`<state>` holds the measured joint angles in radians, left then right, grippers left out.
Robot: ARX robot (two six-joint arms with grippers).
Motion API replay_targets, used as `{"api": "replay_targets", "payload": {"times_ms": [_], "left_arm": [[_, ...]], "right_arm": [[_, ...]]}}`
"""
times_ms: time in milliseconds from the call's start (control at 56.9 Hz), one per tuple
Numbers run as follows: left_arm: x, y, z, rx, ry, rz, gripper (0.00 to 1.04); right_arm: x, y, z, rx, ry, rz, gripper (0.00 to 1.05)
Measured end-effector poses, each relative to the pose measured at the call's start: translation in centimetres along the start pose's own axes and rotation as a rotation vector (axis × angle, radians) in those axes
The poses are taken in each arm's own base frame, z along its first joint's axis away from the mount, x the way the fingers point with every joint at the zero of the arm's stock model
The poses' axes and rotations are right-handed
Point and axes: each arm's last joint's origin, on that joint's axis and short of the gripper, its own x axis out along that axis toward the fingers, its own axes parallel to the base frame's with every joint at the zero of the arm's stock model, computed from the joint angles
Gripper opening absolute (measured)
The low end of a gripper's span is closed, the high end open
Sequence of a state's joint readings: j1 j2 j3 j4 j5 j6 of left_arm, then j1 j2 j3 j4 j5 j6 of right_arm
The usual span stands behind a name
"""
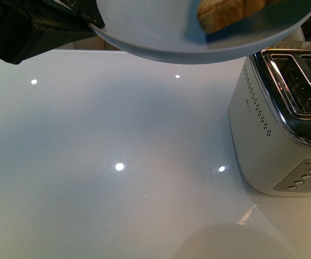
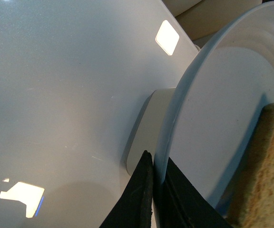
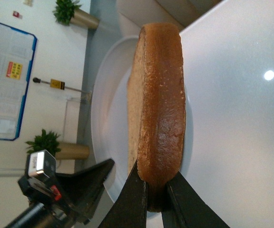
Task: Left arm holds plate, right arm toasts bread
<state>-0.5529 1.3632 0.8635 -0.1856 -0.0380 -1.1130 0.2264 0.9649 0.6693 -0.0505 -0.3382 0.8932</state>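
Note:
The pale blue-grey plate (image 1: 161, 32) hangs in the air at the top of the front view, above the table and just left of the toaster. My left gripper (image 1: 90, 19) is shut on its left rim; the left wrist view shows the black fingers (image 2: 141, 190) pinching the plate's edge (image 2: 175, 118). The bread (image 1: 228, 12), light brown with a golden crust, stands on edge over the plate. In the right wrist view my right gripper (image 3: 156, 190) is shut on the bread's lower crust (image 3: 158, 95), with the plate (image 3: 111, 95) behind it. Part of the slice (image 2: 265, 180) also shows in the left wrist view.
A white and chrome two-slot toaster (image 1: 277, 124) stands on the glossy white table (image 1: 117, 189) at the right, slots facing up, buttons on its near end. The left arm's black body (image 3: 87, 183) shows beside the plate in the right wrist view. Wall posters and potted plants lie beyond.

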Motion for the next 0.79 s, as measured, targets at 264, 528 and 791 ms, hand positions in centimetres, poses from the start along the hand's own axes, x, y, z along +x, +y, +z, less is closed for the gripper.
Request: {"api": "replay_targets", "payload": {"times_ms": [264, 528, 791], "left_arm": [[0.0, 0.0, 0.0, 0.0, 0.0, 0.0, 0.03], [0.0, 0.0, 0.0, 0.0, 0.0, 0.0, 0.03], [0.0, 0.0, 0.0, 0.0, -0.001, 0.0, 0.03]], "right_arm": [[-3.1, 2.5, 4.0, -0.151, -0.192, -0.004, 0.03], [-4.3, 3.0, 5.6, -0.459, -0.28, -0.182, 0.03], [-2.8, 1.6, 5.1, -0.691, -0.248, -0.359, 0.03]]}}
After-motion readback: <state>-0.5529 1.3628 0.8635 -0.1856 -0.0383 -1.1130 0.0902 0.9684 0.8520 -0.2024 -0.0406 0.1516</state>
